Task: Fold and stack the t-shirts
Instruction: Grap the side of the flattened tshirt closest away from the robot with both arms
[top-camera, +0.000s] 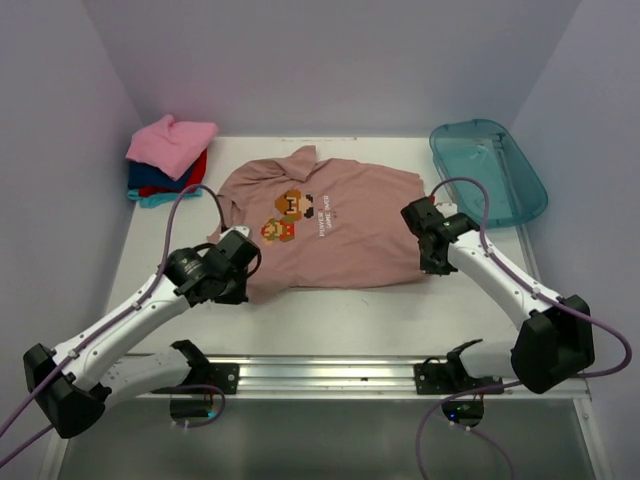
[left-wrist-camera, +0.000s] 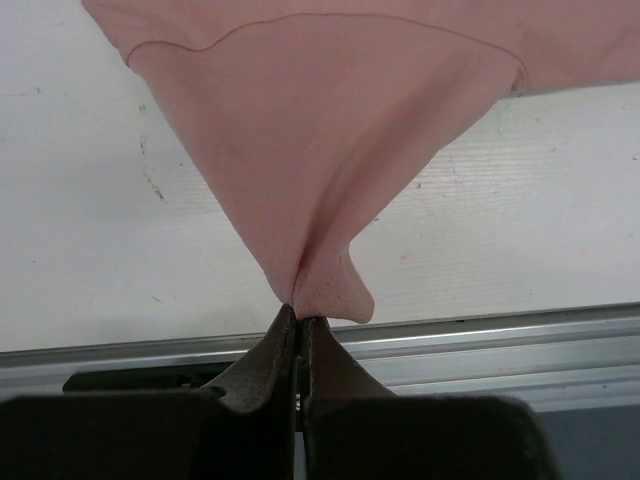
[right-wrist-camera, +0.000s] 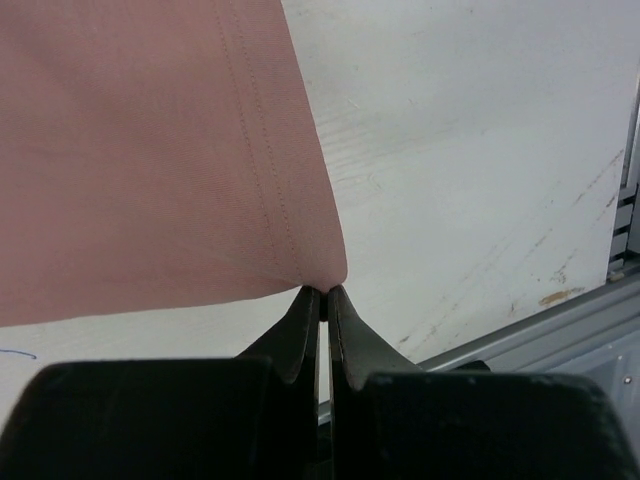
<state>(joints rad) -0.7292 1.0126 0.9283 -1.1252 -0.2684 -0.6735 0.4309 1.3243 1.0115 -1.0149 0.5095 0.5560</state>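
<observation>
A dusty pink-brown t-shirt (top-camera: 330, 225) with a pixel-character print lies spread on the table, print up. My left gripper (top-camera: 243, 270) is shut on its near left corner; in the left wrist view the cloth (left-wrist-camera: 320, 190) rises in a cone from the shut tips (left-wrist-camera: 300, 318). My right gripper (top-camera: 430, 262) is shut on the near right hem corner (right-wrist-camera: 325, 268); its tips (right-wrist-camera: 325, 293) pinch the stitched edge. A stack of folded tees (top-camera: 170, 160), bright pink on top over red, blue and teal, sits at the far left.
A translucent teal plastic tub (top-camera: 490, 170) stands at the far right. The table (top-camera: 330, 320) has a metal rail (top-camera: 330, 375) along its near edge. Purple walls close in the left, back and right sides.
</observation>
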